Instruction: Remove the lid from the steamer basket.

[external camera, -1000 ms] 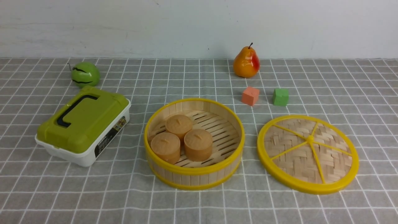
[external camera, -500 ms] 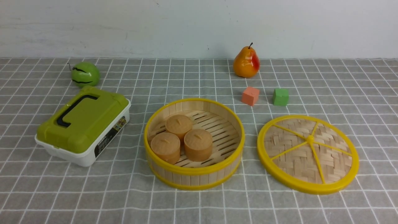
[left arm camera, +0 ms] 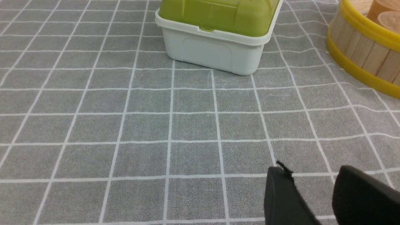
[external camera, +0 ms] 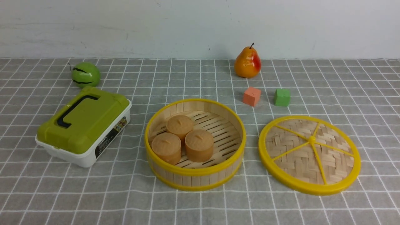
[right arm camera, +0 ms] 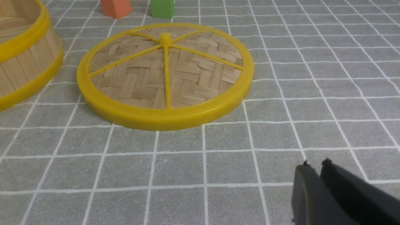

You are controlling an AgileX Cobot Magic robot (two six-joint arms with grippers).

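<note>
The steamer basket (external camera: 193, 178) stands uncovered in the middle of the checked cloth and holds three brown round buns (external camera: 181, 137). The lid (external camera: 309, 154) lies flat on the cloth just right of the basket, apart from it. Neither gripper shows in the front view. In the left wrist view my left gripper (left arm camera: 311, 170) is open and empty over bare cloth, with the basket's wall (left arm camera: 362, 53) far off to one side. In the right wrist view my right gripper (right arm camera: 315, 164) is shut and empty, a short way from the lid (right arm camera: 165, 72) and the basket (right arm camera: 25, 62).
A white box with an olive-green lid (external camera: 82, 125) sits left of the basket and also shows in the left wrist view (left arm camera: 215, 53). A green striped ball (external camera: 85, 74), a pear (external camera: 247, 62), an orange cube (external camera: 251, 96) and a green cube (external camera: 282, 97) lie behind.
</note>
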